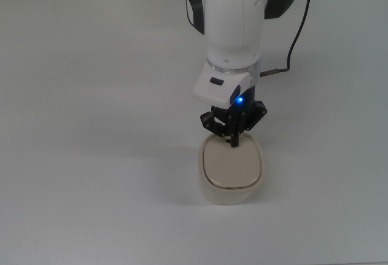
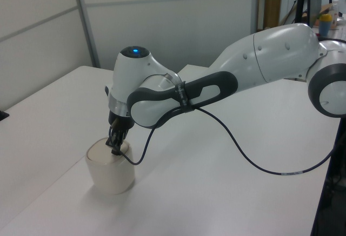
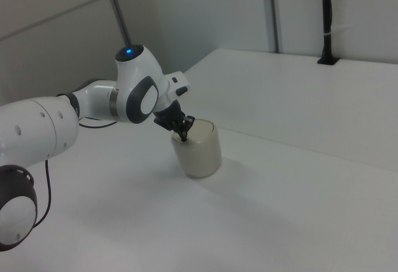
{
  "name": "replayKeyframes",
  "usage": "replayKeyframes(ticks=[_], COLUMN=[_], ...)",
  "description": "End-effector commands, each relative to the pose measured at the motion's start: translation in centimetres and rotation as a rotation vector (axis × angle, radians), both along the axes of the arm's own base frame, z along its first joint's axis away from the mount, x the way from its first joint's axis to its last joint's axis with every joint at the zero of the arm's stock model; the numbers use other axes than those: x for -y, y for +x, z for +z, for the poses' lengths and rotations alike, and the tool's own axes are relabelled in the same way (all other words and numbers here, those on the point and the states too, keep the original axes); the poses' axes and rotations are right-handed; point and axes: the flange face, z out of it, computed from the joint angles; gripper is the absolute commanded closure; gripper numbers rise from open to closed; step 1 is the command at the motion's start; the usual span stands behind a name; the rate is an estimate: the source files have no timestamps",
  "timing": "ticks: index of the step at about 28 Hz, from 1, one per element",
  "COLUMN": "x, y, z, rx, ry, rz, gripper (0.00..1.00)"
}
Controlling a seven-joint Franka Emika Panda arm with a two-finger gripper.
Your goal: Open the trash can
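Cream trash can [image 1: 231, 169] stands on the white worktop [image 1: 91, 156], lid flat and closed | hand [image 1: 234, 144] directly over the can's far lid edge in the top view, fingers pinched together, holding nothing, tip at the lid where the button would be | progress: approach done, press apparently under way, opening left.
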Motion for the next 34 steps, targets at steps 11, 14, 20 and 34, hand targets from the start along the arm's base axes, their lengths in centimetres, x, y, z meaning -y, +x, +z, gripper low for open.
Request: replayKeyframes(ticks=[11, 14, 20, 34], x=[2.3, 3.7, 5.6, 10.7], y=[-2.1, -3.7, -6.6, -12.8], z=[8.9, 11.7, 14.4, 18.3], rx=[0.030, 0.001, -0.110, -0.277], ry=[0.079, 0.071, 0.032, -0.033], rz=[-0.101, -0.116, -0.130, -0.142], gripper=[1.00, 1.00, 1.00, 1.00])
